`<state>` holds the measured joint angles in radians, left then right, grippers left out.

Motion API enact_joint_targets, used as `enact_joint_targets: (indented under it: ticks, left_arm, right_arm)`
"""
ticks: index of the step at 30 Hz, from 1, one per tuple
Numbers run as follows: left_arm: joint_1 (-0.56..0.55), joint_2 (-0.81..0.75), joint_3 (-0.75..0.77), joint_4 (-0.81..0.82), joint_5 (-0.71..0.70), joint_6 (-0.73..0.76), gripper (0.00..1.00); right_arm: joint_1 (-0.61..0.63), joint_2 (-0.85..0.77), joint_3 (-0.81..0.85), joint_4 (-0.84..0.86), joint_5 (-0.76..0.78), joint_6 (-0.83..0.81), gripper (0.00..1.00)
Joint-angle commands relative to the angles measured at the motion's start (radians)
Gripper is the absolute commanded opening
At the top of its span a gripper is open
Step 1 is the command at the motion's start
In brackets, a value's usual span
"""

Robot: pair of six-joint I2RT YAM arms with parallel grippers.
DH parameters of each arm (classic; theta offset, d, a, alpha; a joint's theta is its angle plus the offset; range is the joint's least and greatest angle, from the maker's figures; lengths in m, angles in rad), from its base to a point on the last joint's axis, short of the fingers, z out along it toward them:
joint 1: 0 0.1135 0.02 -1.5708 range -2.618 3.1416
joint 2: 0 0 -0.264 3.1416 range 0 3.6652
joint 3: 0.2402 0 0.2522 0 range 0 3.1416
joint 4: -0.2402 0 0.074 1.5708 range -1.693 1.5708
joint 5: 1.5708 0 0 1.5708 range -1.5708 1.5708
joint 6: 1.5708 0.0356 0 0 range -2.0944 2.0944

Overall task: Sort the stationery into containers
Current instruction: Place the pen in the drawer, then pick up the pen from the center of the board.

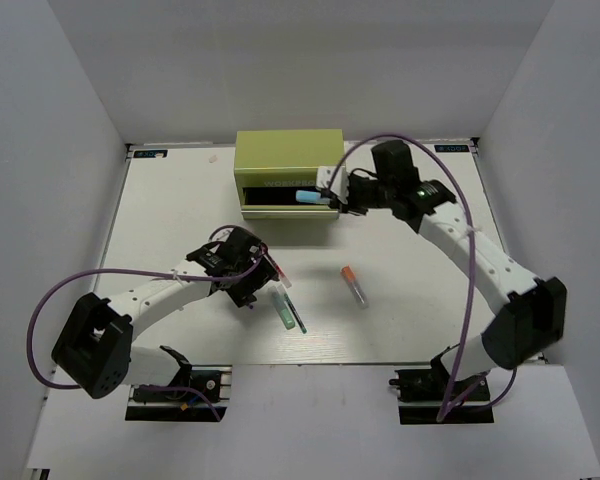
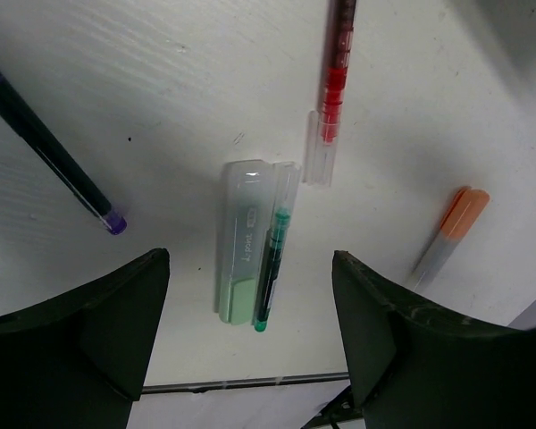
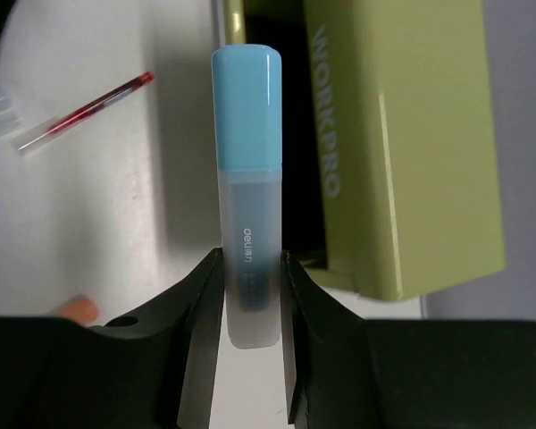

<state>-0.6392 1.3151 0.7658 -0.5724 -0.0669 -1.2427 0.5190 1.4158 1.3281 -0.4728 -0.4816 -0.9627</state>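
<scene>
The olive-green tool chest (image 1: pixel 288 158) stands at the back middle with a drawer (image 1: pixel 280 205) pulled out. My right gripper (image 1: pixel 328 198) is shut on the light blue marker (image 1: pixel 308 197) and holds it over the open drawer; the right wrist view shows the marker (image 3: pixel 247 161) between the jaws (image 3: pixel 250 268), beside the chest (image 3: pixel 411 152). My left gripper (image 1: pixel 252 290) is open and empty (image 2: pixel 250 331) above the pale green marker (image 2: pixel 239 259) and teal-green pen (image 2: pixel 272 264), which lie side by side. The red pen (image 2: pixel 335 80), dark blue pen (image 2: pixel 49 152) and orange-capped marker (image 2: pixel 451 232) lie around them.
In the top view the orange-capped marker (image 1: pixel 353 285) lies mid-table, right of the pale green marker (image 1: pixel 283 310) and the red pen (image 1: pixel 278 268). White walls enclose the table on three sides. The table's front edge (image 2: pixel 250 382) is well away from the left fingers.
</scene>
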Motion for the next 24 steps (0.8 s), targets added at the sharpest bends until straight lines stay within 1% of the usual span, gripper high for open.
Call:
enact_joint_targets:
  ticks: [1, 2, 4, 5, 7, 8, 9, 10, 12, 15, 16, 18, 21, 22, 24]
  left_arm:
    - [-0.005, -0.013, 0.03, -0.034, 0.018, -0.04, 0.83]
    - [-0.005, -0.013, 0.03, -0.034, 0.018, -0.04, 0.83]
    - [-0.014, -0.002, 0.03, -0.034, 0.027, -0.052, 0.82]
    - [-0.014, 0.021, 0.03, -0.034, 0.027, -0.052, 0.79]
    - [-0.024, 0.038, 0.03, -0.021, 0.036, -0.052, 0.78]
    - [-0.033, 0.048, 0.03, -0.021, 0.036, -0.052, 0.78]
    - [-0.042, 0.073, 0.042, -0.021, 0.036, -0.052, 0.77]
    - [-0.042, 0.085, 0.043, -0.021, 0.045, -0.052, 0.77]
    - [-0.062, 0.107, 0.067, -0.032, 0.045, -0.052, 0.75]
    - [-0.071, 0.128, 0.076, -0.043, 0.045, -0.052, 0.71]
    - [-0.08, 0.139, 0.076, -0.043, 0.035, -0.052, 0.69]
    - [-0.089, 0.154, 0.086, -0.053, 0.035, -0.052, 0.69]
    - [-0.1, 0.197, 0.11, -0.072, 0.026, -0.034, 0.65]
    - [-0.109, 0.208, 0.125, -0.09, 0.016, -0.034, 0.65]
    - [-0.109, 0.228, 0.141, -0.113, 0.006, -0.012, 0.65]
  right_arm:
    - [0.03, 0.122, 0.124, 0.043, 0.074, -0.018, 0.15]
    - [0.041, 0.19, 0.193, 0.036, 0.09, -0.031, 0.16]
    - [0.044, 0.23, 0.227, 0.033, 0.1, -0.036, 0.18]
    - [0.047, 0.27, 0.261, 0.031, 0.103, -0.039, 0.21]
    - [0.058, 0.314, 0.322, 0.03, 0.124, -0.034, 0.27]
    - [0.055, 0.349, 0.338, 0.025, 0.127, -0.031, 0.37]
    - [0.056, 0.363, 0.385, 0.008, 0.132, -0.027, 0.42]
    - [0.058, 0.397, 0.396, 0.0, 0.132, -0.022, 0.48]
    - [0.059, 0.403, 0.408, -0.012, 0.13, -0.005, 0.62]
    - [0.061, 0.385, 0.39, 0.014, 0.118, 0.028, 0.64]
    - [0.059, 0.35, 0.375, 0.02, 0.115, 0.065, 0.64]
    - [0.055, 0.315, 0.346, 0.04, 0.098, 0.088, 0.64]
    - [0.053, 0.233, 0.254, 0.083, 0.098, 0.146, 0.62]
    - [0.05, 0.197, 0.173, 0.092, 0.1, 0.16, 0.62]
    - [0.049, 0.141, 0.119, 0.121, 0.106, 0.173, 0.62]
